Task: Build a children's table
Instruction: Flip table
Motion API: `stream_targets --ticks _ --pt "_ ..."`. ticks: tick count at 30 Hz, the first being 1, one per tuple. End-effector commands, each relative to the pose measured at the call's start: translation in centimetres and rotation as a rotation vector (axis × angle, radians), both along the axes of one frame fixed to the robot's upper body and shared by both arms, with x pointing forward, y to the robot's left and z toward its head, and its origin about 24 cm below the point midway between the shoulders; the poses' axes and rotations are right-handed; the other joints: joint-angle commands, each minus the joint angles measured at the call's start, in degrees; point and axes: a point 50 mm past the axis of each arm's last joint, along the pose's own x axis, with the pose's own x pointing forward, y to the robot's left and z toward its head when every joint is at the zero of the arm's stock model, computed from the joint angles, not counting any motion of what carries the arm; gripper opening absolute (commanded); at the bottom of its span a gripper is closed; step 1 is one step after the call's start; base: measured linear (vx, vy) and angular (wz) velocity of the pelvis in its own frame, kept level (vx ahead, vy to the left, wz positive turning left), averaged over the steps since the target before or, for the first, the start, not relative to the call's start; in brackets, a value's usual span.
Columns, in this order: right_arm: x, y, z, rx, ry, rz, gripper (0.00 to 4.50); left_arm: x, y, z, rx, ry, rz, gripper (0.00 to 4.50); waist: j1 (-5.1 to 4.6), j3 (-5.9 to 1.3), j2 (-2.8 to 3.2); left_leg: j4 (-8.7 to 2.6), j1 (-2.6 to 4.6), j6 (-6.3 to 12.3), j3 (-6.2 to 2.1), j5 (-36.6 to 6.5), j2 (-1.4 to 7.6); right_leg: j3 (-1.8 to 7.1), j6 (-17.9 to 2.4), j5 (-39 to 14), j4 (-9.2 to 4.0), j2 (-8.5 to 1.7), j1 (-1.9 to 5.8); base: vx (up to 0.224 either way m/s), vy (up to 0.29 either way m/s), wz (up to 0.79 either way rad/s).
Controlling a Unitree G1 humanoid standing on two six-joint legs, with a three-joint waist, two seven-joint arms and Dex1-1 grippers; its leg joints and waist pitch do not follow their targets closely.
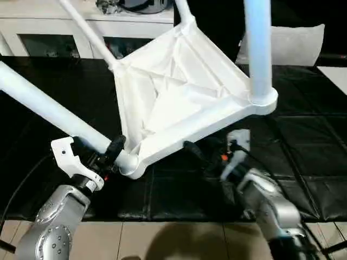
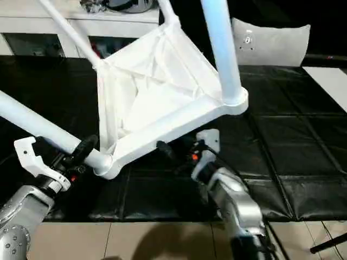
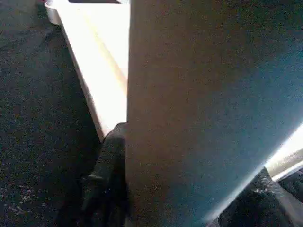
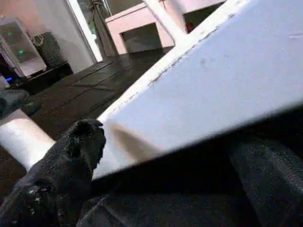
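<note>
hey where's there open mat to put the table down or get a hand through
Bare black mat lies right of the table top, toward the grey cushion, and far left, past the long leg. It is crowded under the near rim, where the left gripper clasps the leg and the right gripper reaches in.

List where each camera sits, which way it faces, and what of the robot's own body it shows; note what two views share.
Left eye view: on the head, looking forward and down at the tabletop with legs fitted; silver forearms, left gripper on a leg.
Right eye view: beside it, same scene; right gripper under the top's rim.
Left wrist view: along its fingers, tight against that leg.
Right wrist view: along its fingers, up at the rim.
Both eyes share the whole scene.
</note>
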Motion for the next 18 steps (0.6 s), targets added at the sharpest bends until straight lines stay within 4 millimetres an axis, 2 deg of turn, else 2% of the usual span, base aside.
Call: stream_targets --ticks 1,4,5,7,9,15,16,17,18 --pt "0.8 0.0 0.6 0.044 -0.017 -0.034 4.50 -0.3 -2.4 -1.6 -0.092 0.083 -0.143 1.97 -0.26 -2.22 -0.37 -4.35 0.41 1.56 -0.79 -6.9 2.80 2.26 -10.4 -3.0 -3.66 -3.10 1.46 0.000 0.000 0.00" --pt "1.7 0.5 1.1 0.106 -0.025 -0.055 4.50 -0.3 -2.6 -1.5 -0.076 0.081 -0.160 1.97 -0.44 -2.17 -0.30 -4.53 0.33 1.19 -0.85 -8.1 2.85 2.31 -10.3 -4.7 -3.71 -3.23 1.45 0.000 0.000 0.00" --pt "2.3 0.8 1.6 0.158 -0.025 -0.072 4.50 -0.3 -2.7 -1.5 -0.066 0.079 -0.170 1.97 -0.30 -2.28 -0.28 -4.37 0.60 0.99 -0.75 -7.3 2.87 2.32 -10.5 -3.7 -3.63 -3.13 1.33 0.000 0.000 0.00" --pt "2.9 1.2 2.1 0.229 -0.019 -0.083 4.50 -0.3 -2.8 -1.5 -0.049 0.076 -0.183 1.97 -0.25 -2.33 -0.37 -4.41 0.56 1.15 -0.73 -6.8 2.88 2.32 -10.6 -2.6 -3.50 -3.12 1.39 0.000 0.000 0.00" --pt "3.5 1.8 2.5 0.308 -0.004 -0.088 4.50 -0.3 -2.9 -1.5 -0.025 0.073 -0.200 1.97 -0.31 -2.46 -0.18 -4.30 0.58 1.43 -0.73 -5.8 2.86 2.23 -11.1 -0.8 -3.22 -3.12 1.38 0.000 0.000 0.00" --pt "5.1 2.7 2.7 0.401 0.054 -0.144 4.50 -0.5 -3.3 -1.7 0.023 0.072 -0.259 1.97 -0.57 -2.51 -0.24 -4.21 0.34 1.51 -0.70 -4.4 2.73 2.13 -11.6 0.6 -3.01 -3.18 1.63 0.000 0.000 0.00" --pt "5.1 2.7 2.7 0.401 0.054 -0.144 4.32 -0.5 -3.3 -1.7 0.023 0.072 -0.259 1.97 -0.64 -2.53 -0.30 -4.20 0.27 1.55 -0.69 -4.5 2.69 2.15 -11.7 0.4 -2.99 -3.26 1.64 0.000 0.000 0.00" --pt "5.9 3.0 2.9 0.475 0.094 -0.172 4.22 -0.8 -3.5 -1.7 0.051 0.064 -0.296 1.97 -0.77 -2.68 -0.52 -4.09 0.23 1.94 -0.66 -3.6 2.67 2.17 -11.9 1.3 -2.78 -3.27 1.73 0.000 0.000 0.00" --pt "6.1 3.0 3.0 0.503 0.106 -0.173 4.14 -0.9 -3.6 -1.8 0.066 0.062 -0.308 1.97 -0.82 -2.66 -0.41 -4.11 0.25 2.11 -0.68 -3.7 2.69 2.16 -12.1 1.2 -2.75 -3.29 1.60 0.000 0.000 0.00"
